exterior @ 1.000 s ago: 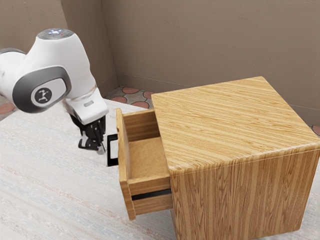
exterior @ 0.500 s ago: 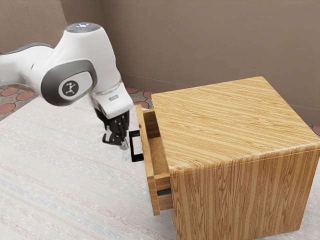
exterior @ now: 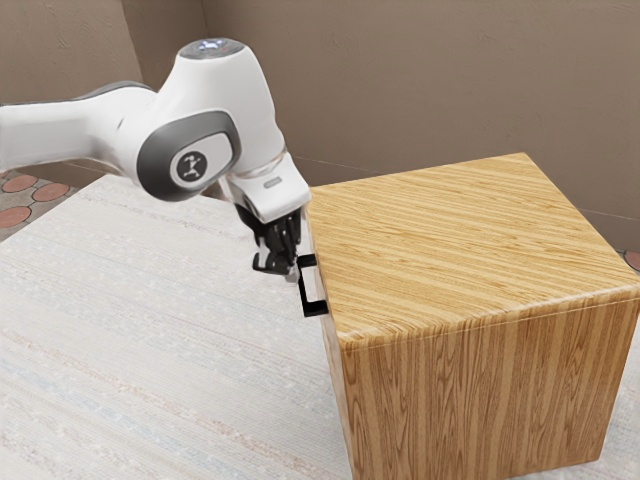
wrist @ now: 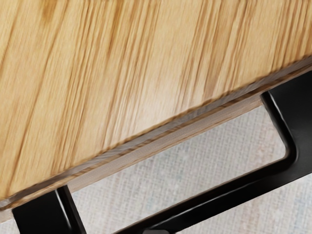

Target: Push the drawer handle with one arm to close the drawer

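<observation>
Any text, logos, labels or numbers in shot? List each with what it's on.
Emblem, white in a dark circle, on the arm: no letters readable.
Small grey mark above the claw: too small to read.
Cabinet, handle: none seen.

White arm (exterior: 60, 135) in from exterior view's left, bent at grey-ringed joint (exterior: 187, 160); black pincer (exterior: 291, 272) pointing down.

Brown walls (exterior: 420, 80) are rising far; reddish floor tiles (exterior: 14, 216) are showing at exterior view's left; pale streaked table (exterior: 120, 330) is spreading near.
</observation>
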